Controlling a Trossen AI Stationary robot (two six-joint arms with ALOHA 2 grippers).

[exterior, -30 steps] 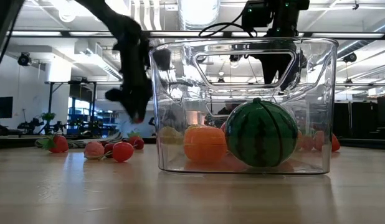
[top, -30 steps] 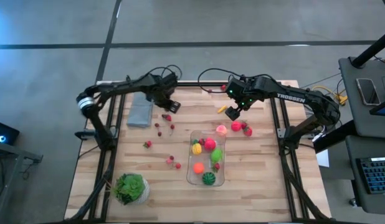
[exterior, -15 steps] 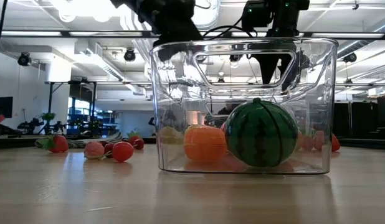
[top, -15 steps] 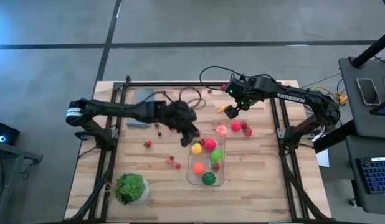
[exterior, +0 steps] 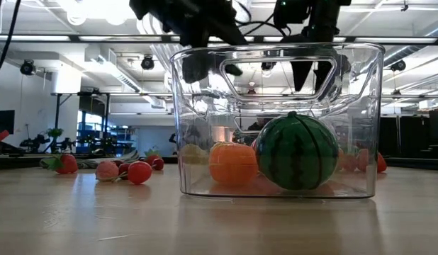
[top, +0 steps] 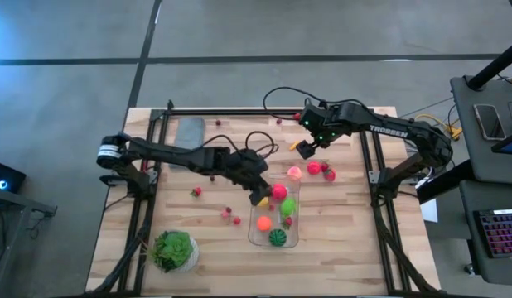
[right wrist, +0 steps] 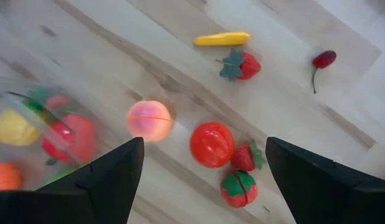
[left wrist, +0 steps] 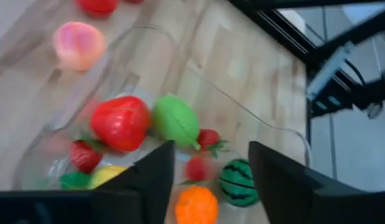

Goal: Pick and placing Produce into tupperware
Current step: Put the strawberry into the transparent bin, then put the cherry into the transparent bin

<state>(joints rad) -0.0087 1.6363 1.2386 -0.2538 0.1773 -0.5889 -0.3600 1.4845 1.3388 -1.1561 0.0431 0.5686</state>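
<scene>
The left gripper's (top: 259, 189) fingers (left wrist: 149, 180) are seen parted with nothing between them, hanging above the far-left corner of the tupperware (top: 294, 236), where a red piece (left wrist: 120, 122), a green piece (left wrist: 175, 119), an orange piece (left wrist: 196, 206) and a striped green ball (left wrist: 238, 182) are gathered. The right gripper's (top: 309, 146) fingers (right wrist: 111, 177) are spread wide and empty above the tabletop (top: 347, 248), beyond the tupperware's far end, near a pink piece (right wrist: 148, 120), a red tomato-like piece (right wrist: 212, 144), strawberries (right wrist: 237, 188) and a yellow piece (right wrist: 221, 39). More small red berries (top: 231, 218) are left scattered on the tabletop to the left of the tupperware.
</scene>
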